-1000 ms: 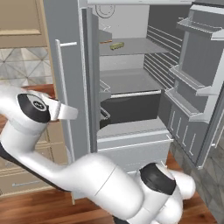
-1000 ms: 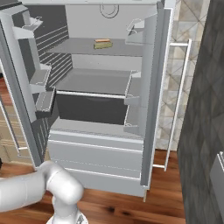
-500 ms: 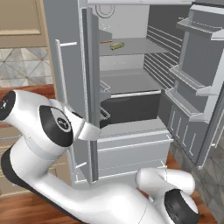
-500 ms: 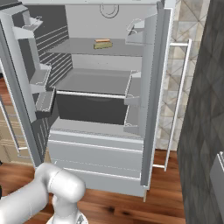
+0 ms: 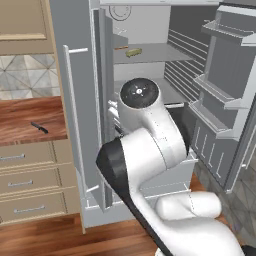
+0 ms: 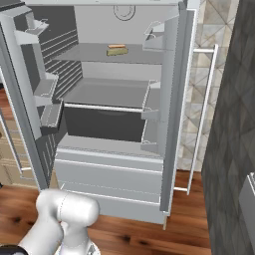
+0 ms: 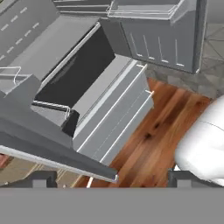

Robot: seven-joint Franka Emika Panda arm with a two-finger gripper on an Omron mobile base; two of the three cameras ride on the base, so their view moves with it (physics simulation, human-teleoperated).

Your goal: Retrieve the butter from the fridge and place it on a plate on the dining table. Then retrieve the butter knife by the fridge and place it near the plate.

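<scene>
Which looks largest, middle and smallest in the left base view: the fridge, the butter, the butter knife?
1. fridge, by far.
2. butter knife.
3. butter, about the knife's size; it sits farther back, so their order is unsure.

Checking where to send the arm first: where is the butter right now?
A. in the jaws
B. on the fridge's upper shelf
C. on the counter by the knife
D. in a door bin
B: the butter lies on the open fridge's upper shelf.

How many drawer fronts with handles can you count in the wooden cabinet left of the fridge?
3, stacked under the counter in the left base view: top drawer, middle drawer, bottom drawer. Others may be hidden beyond the picture's left edge.
</scene>
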